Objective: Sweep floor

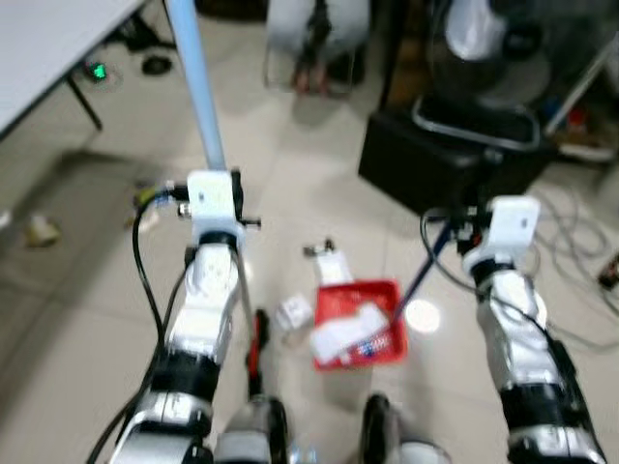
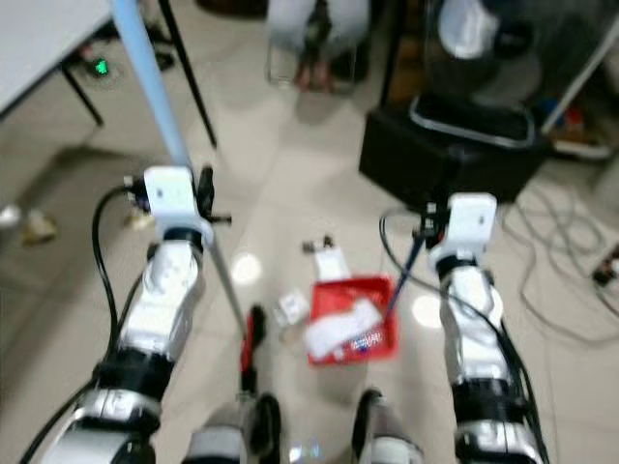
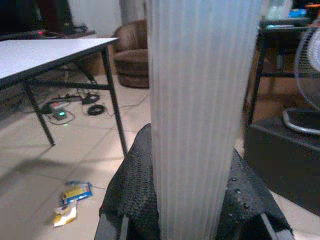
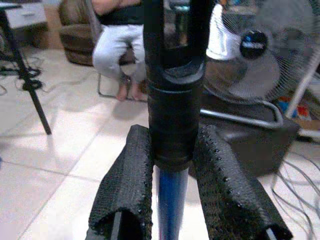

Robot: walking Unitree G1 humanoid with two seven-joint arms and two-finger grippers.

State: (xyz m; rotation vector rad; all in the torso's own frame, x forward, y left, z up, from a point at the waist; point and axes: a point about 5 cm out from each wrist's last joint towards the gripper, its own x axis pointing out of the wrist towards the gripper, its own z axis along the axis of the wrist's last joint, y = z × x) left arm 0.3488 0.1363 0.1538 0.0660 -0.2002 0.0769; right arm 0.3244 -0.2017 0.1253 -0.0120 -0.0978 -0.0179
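My left gripper [image 3: 192, 205] is shut on a pale blue broom pole [image 1: 198, 87] that slants down to a red and black broom head [image 1: 256, 350] by my feet. My right gripper [image 4: 172, 200] is shut on the dark blue handle [image 1: 421, 275] of a red dustpan [image 1: 382, 295], which sits on the tiled floor between my arms. White rubbish [image 1: 348, 333] lies in the pan. A small white scrap [image 1: 293, 312] rests just left of the pan and a white paper [image 1: 332, 266] just beyond it.
A yellow wrapper [image 3: 75, 192] and a crumpled bit [image 1: 39, 230] lie on the floor to my left. A table [image 1: 48, 39] stands far left, and a black box with a fan [image 1: 455, 155] far right. Cables [image 1: 580, 232] trail at the right. A person [image 4: 120, 45] sits ahead.
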